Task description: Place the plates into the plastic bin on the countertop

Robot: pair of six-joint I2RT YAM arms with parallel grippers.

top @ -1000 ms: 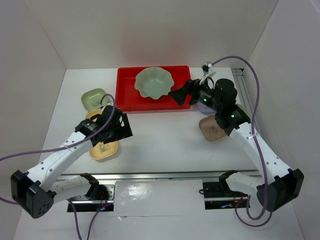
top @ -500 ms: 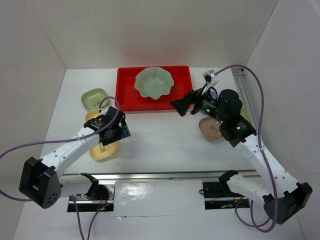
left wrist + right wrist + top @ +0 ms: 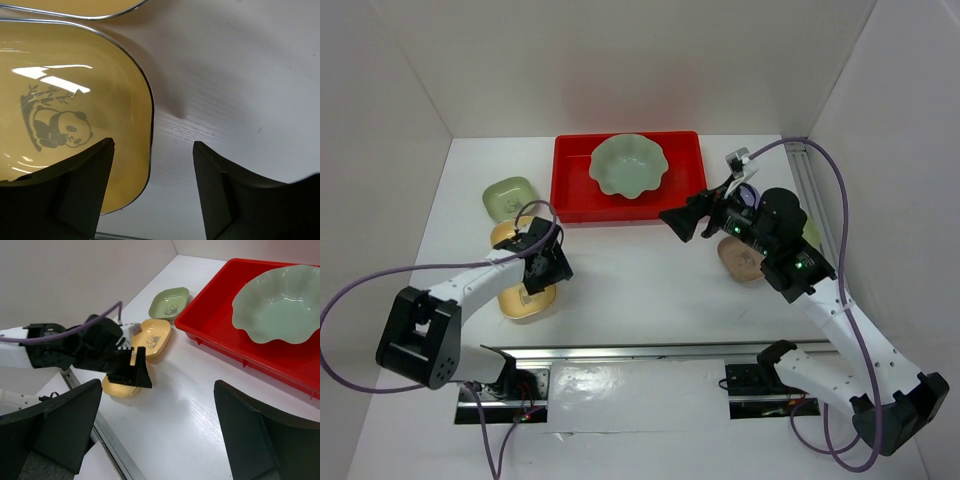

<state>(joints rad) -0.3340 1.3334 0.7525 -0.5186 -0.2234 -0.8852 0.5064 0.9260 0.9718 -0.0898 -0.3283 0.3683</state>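
Observation:
A large pale green scalloped plate lies in the red plastic bin at the back of the white countertop. At the left stand a small green plate and two yellow plates. My left gripper is open and low over the nearer yellow panda plate, its right rim between the jaws. My right gripper hangs open and empty in front of the bin. A brownish pink plate sits under the right arm.
White walls close in the back and both sides. A metal rail runs along the near edge in front of the arm bases. A purple cable loops off the right arm beside the right wall.
My left gripper has come down onto the nearer yellow plate's rim and narrowed a little. My right gripper has drawn back from the bin's front edge toward the near side, empty.

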